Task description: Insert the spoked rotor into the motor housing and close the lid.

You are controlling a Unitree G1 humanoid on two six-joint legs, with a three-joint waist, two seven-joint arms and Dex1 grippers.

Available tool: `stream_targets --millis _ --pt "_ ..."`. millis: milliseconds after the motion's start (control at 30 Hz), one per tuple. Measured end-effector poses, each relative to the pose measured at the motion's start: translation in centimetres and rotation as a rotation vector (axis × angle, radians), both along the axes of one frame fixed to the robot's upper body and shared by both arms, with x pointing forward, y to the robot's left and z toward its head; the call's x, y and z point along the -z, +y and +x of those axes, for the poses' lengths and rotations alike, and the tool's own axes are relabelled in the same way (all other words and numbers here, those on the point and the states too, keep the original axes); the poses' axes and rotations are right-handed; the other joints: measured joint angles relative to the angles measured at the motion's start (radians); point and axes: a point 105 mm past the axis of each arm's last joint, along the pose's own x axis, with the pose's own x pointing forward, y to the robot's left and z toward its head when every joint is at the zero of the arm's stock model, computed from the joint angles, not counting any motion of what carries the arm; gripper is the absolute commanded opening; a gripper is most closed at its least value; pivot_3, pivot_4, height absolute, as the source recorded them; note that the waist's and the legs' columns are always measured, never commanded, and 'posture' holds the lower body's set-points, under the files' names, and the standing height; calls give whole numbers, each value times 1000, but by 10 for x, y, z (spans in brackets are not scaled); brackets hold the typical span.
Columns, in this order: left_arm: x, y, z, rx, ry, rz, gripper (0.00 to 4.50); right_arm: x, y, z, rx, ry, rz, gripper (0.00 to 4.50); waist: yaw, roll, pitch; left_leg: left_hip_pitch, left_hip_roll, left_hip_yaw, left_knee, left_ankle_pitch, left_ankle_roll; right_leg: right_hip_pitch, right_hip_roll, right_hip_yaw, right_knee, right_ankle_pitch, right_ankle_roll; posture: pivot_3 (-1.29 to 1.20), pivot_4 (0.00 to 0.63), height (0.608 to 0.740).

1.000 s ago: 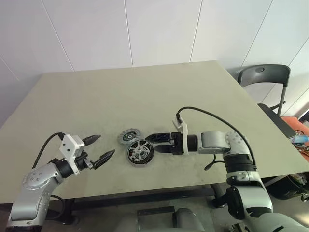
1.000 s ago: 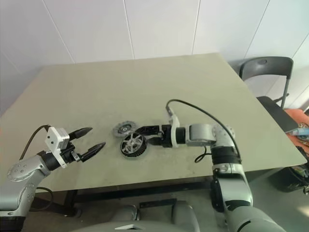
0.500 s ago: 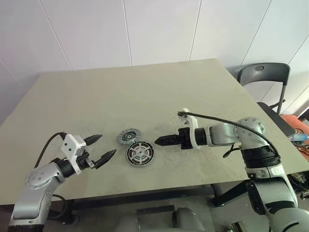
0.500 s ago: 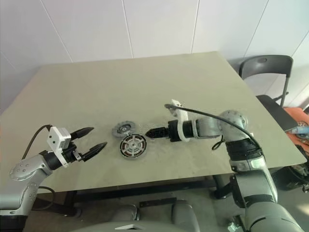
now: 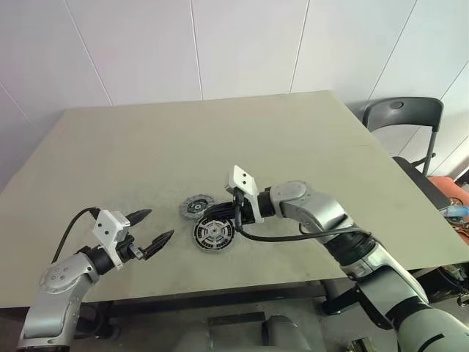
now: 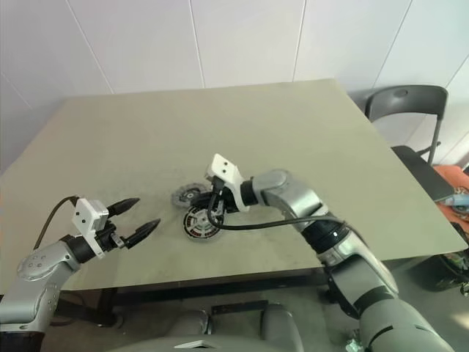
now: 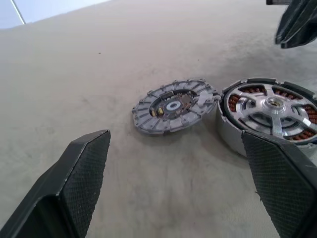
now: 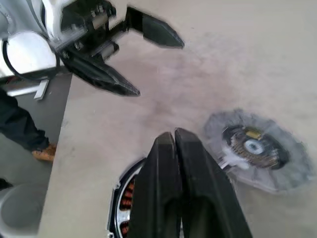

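Observation:
The spoked rotor (image 5: pixel 213 234), a dark ring with silver spokes, lies flat in the motor housing (image 7: pixel 228 136), whose copper windings show between the spokes. Just beyond it, to the left, the grey notched lid (image 5: pixel 196 206) rests flat on the table, touching the housing's rim. My right gripper (image 5: pixel 233 215) is shut and empty. It hovers over the rotor's far edge, pointing left and slightly down. In the right wrist view, its fingers (image 8: pixel 171 163) press together above the housing. My left gripper (image 5: pixel 161 223) hangs open and empty left of the parts, above the table's front area.
The parts sit near the front middle of a large beige table (image 5: pixel 293 147). A black chair (image 5: pixel 401 116) stands off the table's right rear corner, and orange items (image 5: pixel 448 196) lie at the far right. A white wall lies behind.
The rotor, tilted between the open right fingers a second ago, now lies flat in the housing. The right gripper let go, shut, rolled over and swung left above it. The left gripper barely moved.

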Motion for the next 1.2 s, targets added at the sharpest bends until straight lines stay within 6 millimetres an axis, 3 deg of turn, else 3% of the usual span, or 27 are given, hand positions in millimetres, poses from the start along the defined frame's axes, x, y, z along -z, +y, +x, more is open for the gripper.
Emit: stream_targets --millis 200,367,600,700,800,1067,1200 --pt "-1 -2 -1 -2 -6 -4 4500 33 -8 0 -24 21 -117 30 -2 0 0 1 0 0 0 0 0 0 0 0 2 0 0 0 0 740" --pt "-10 -10 0 17 -30 0 4500 35 -4 3 -64 -40 -154 30 -4 0 0 13 0 0 -1 0 0 10 0 0 2 -2 2 0 0 740" --pt "-15 -13 2 20 -25 -3 4500 25 -3 15 -87 -97 -189 30 -4 1 0 12 0 0 0 0 0 9 0 0 3 -2 2 0 0 740" --pt "-18 -14 4 26 -33 -7 4500 -2 -7 27 -176 -230 -241 641 -5 1 0 11 0 0 -1 0 0 7 0 0 3 -2 2 0 0 740" --pt "-20 -15 6 28 -38 -10 4500 -24 -9 33 -267 -363 -292 1605 -6 1 0 12 0 0 -4 0 0 7 0 0 3 0 5 0 0 740" --pt "-20 -14 5 20 -32 -10 4500 -23 -8 23 -672 -591 -480 4363 -8 1 0 12 0 0 -4 0 0 7 0 0 4 0 5 0 0 740" --pt "-16 -13 1 14 -28 -16 4500 -16 -11 23 -789 -661 -549 4471 -7 1 0 12 0 0 -4 0 0 7 0 0 4 0 4 0 0 740"
